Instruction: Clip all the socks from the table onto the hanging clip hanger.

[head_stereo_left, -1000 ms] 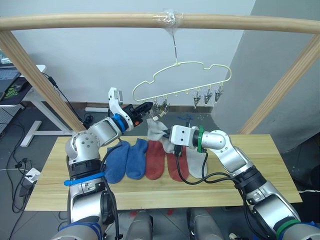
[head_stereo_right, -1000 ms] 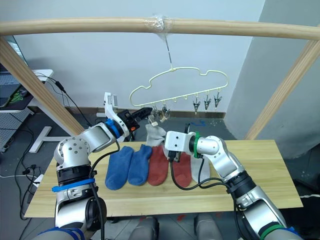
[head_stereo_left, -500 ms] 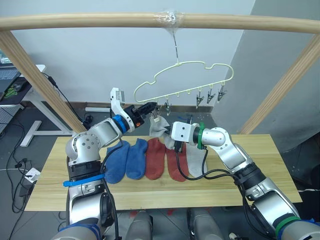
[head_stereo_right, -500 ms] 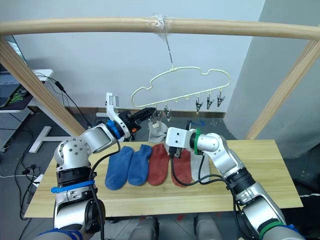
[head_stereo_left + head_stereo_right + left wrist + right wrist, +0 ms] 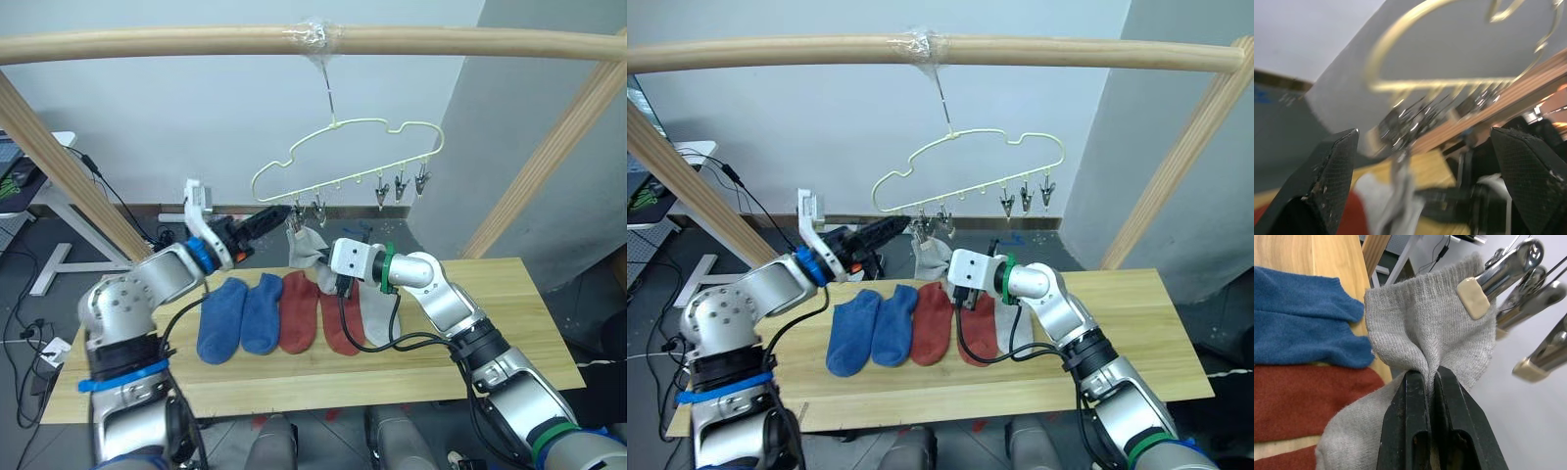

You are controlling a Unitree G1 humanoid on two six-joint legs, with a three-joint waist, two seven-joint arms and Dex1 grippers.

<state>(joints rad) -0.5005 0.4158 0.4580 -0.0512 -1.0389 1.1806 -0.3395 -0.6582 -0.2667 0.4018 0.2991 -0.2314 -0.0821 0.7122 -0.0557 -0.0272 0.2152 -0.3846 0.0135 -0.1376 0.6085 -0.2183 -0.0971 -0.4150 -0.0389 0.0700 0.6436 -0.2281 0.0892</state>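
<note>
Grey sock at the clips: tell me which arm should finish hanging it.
Right, probably. The right gripper is shut on the grey sock, whose cuff already sits in a clip of the hanger. The left gripper is open beside the clips, holding nothing.

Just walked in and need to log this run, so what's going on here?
The robot is clipping socks onto the clip hanger. Its right gripper is shut on a grey sock whose cuff sits in a metal clip. The left gripper, open, is up by the clips. Two blue socks, two red socks and another grey one lie on the table.
</note>
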